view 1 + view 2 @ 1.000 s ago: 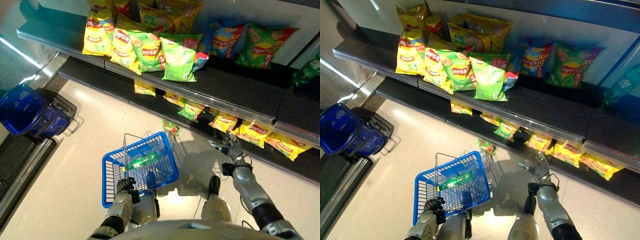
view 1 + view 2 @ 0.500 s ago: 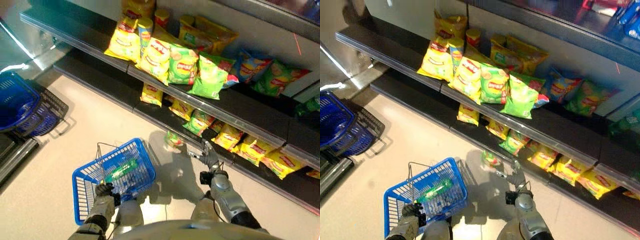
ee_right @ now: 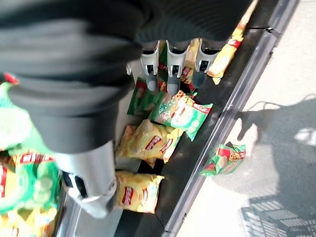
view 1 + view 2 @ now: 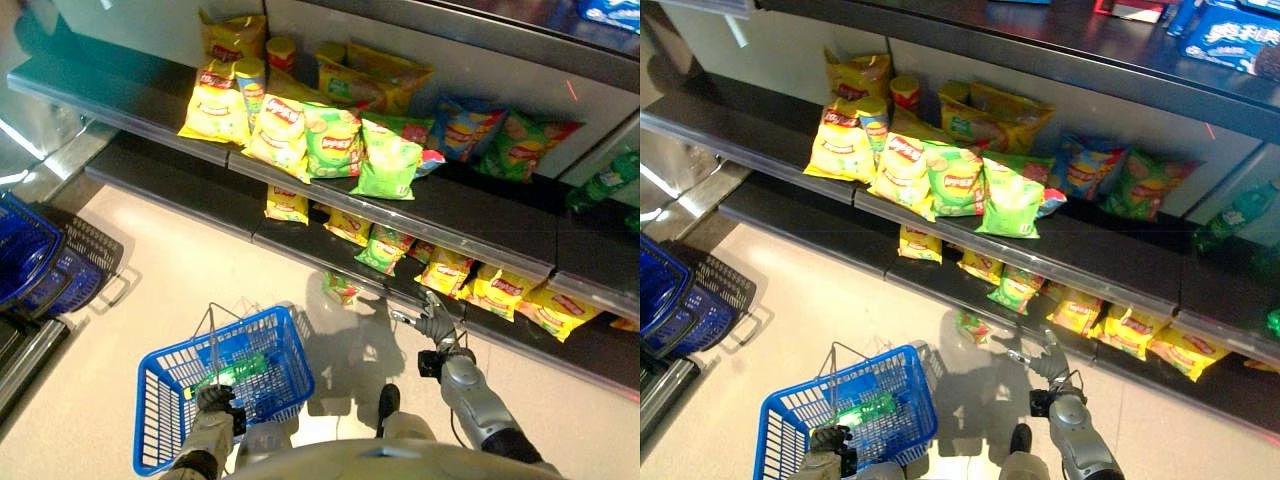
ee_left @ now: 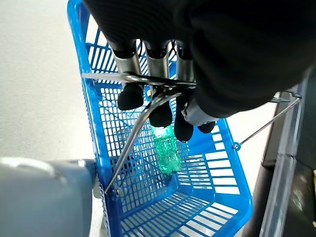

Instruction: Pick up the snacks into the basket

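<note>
The blue basket (image 4: 222, 390), a green bottle (image 4: 228, 370) inside, is carried at lower left by the left hand (image 4: 217, 402), curled round its wire handle (image 5: 148, 84) as before. The right hand (image 4: 436, 322), fingers spread, has been raised nearer the lower-shelf snacks (image 4: 383, 247); a green snack bag (image 4: 341, 288) lies on the floor at centre.

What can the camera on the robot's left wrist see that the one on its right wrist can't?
Left wrist view alone: the left hand curled round the wire handle of the blue basket, with a green bottle lying inside.

Right wrist view alone: the right hand with straight fingers holding nothing, above yellow and green snack bags on the low shelf, plus one green bag fallen on the floor.

Both share the pale floor.
</note>
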`<state>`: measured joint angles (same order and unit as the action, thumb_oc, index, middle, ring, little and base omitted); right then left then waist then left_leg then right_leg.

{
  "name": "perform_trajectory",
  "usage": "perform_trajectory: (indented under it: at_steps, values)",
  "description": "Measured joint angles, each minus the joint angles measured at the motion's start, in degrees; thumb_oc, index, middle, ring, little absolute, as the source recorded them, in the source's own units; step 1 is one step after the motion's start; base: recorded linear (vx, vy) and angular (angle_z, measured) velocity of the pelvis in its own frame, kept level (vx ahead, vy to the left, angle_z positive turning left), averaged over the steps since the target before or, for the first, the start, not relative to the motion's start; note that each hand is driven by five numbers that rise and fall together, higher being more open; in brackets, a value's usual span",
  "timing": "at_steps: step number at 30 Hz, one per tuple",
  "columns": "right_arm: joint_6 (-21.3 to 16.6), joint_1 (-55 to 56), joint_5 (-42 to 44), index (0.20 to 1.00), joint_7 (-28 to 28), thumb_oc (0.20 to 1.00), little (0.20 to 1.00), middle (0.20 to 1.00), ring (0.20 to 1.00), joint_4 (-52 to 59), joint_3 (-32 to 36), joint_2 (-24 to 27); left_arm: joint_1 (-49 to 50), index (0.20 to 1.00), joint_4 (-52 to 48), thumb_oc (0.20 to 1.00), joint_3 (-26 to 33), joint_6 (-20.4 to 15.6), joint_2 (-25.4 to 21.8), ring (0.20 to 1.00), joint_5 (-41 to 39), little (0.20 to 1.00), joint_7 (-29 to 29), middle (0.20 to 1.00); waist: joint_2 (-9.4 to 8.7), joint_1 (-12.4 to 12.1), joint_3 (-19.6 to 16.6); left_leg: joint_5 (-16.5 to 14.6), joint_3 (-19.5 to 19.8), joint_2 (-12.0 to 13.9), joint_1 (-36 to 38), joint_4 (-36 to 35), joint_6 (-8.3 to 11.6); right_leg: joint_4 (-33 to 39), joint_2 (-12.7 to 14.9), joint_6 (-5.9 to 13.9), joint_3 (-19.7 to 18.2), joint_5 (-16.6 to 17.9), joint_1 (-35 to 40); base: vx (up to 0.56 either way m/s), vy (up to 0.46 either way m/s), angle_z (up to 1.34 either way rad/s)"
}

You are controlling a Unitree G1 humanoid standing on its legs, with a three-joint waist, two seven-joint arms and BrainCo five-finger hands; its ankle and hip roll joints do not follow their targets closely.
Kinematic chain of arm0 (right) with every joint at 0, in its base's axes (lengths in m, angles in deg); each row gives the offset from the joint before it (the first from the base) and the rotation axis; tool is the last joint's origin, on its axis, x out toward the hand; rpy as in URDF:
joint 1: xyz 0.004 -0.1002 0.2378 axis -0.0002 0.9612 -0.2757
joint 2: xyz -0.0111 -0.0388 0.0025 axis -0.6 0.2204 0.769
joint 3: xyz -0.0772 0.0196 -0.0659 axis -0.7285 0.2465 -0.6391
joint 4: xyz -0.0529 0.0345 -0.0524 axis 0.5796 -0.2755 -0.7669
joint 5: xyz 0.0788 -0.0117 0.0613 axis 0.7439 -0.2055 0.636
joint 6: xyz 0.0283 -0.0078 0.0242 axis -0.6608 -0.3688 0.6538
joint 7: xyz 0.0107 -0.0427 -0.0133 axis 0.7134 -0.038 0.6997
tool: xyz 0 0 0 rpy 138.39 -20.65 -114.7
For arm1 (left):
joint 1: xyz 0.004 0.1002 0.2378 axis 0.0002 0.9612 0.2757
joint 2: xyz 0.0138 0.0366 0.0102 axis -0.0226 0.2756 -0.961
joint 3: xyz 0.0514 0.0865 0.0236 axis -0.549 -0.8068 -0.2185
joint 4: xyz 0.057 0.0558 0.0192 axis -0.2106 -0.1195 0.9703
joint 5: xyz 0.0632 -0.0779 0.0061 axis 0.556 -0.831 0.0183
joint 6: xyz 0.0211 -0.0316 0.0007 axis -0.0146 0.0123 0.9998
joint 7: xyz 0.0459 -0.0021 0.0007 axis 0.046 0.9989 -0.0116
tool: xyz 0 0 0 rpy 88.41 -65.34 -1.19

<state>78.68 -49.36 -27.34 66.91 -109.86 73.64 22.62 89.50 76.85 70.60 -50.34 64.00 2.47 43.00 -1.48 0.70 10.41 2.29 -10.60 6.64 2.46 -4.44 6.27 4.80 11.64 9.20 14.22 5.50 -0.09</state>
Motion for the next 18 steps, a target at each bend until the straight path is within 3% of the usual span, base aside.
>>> perform_trajectory:
  at_steps: [4,7,10,11,12,14,15,18]
  values:
    - [0.0,-0.1,-0.5,1.000,0.0,1.000,1.000,1.000,1.000,0.4,0.5,0.7,0.5,0.200,-1.2,0.200,-0.3,0.0,0.1,0.200,1.5,0.200,0.7,0.200,0.32,-0.1,-0.3,0.0,0.0,0.1,-1.2,3.2,-0.07,0.4,0.1,-0.22,-0.6,0.1,0.1,-0.10,-0.101,-0.03]
    - [0.0,-0.5,-0.5,1.000,0.2,1.000,1.000,1.000,1.000,1.6,1.5,2.2,-0.4,0.200,-2.8,0.200,-1.5,-0.5,0.7,0.200,1.5,0.200,1.5,0.200,0.84,-0.2,0.6,0.0,2.3,0.0,-6.5,11.9,-0.14,0.4,0.4,-0.96,-0.7,-0.2,0.2,-0.08,-0.034,0.22]
    - [0.0,-2.2,-1.8,1.000,1.1,1.000,1.000,1.000,1.000,2.2,2.9,5.0,-0.9,0.200,-2.9,0.200,-1.8,-1.6,3.4,0.200,0.9,0.200,1.6,0.200,3.15,0.2,1.9,0.1,7.5,0.2,-7.8,14.2,-0.23,0.7,0.7,-2.15,-1.7,-0.1,0.4,0.03,0.085,-0.08]
    - [0.0,-2.3,-1.7,1.000,1.4,1.000,1.000,1.000,1.000,2.4,3.7,5.4,-0.8,0.200,-2.9,0.200,-1.8,-1.6,4.1,0.200,0.8,0.200,1.6,0.200,4.19,0.1,1.5,0.0,7.6,0.5,-7.6,12.6,-0.26,0.6,0.3,-2.13,-1.9,0.0,-0.3,-0.02,0.155,-0.12]
    - [0.0,-2.3,-1.7,1.000,2.3,1.000,1.000,1.000,1.000,3.2,4.8,7.0,-0.6,0.200,-2.9,0.200,-1.8,-1.4,5.6,0.200,0.6,0.200,1.5,0.200,6.40,0.7,1.0,-0.6,6.8,1.2,-6.9,8.9,-0.48,0.3,-0.9,-1.77,-2.2,0.4,-1.9,-0.05,0.113,0.08]
    - [0.0,-3.5,-1.6,1.000,3.1,1.000,1.000,1.000,1.000,3.8,6.2,8.3,-2.2,0.200,-3.4,0.200,-2.5,-1.4,6.2,0.200,0.3,0.200,1.2,0.200,7.77,1.6,2.0,-0.8,5.3,2.1,-8.1,6.3,0.22,-0.2,-1.2,-1.41,-1.4,1.2,-4.0,-0.07,0.091,0.16]
    - [0.1,-4.3,-1.5,1.000,3.5,1.000,1.000,1.000,1.000,4.2,6.8,8.2,-3.5,0.200,-3.8,0.200,-2.5,-1.3,5.9,0.200,0.4,0.200,1.2,0.200,6.54,1.4,3.7,0.1,4.9,1.5,-8.2,5.1,1.21,0.3,-1.0,-0.99,-1.8,2.5,-4.6,-0.08,0.120,0.03]
    - [0.1,-5.5,-0.9,1.000,4.2,1.000,1.000,1.000,1.000,6.6,7.1,8.1,-3.5,0.200,-4.4,0.200,-2.8,-1.1,5.2,0.200,0.4,0.200,1.2,0.200,4.55,1.6,5.2,1.7,5.1,0.6,-8.1,2.2,0.82,0.4,-0.2,-0.73,-1.4,2.9,-5.6,-0.05,0.113,0.07]
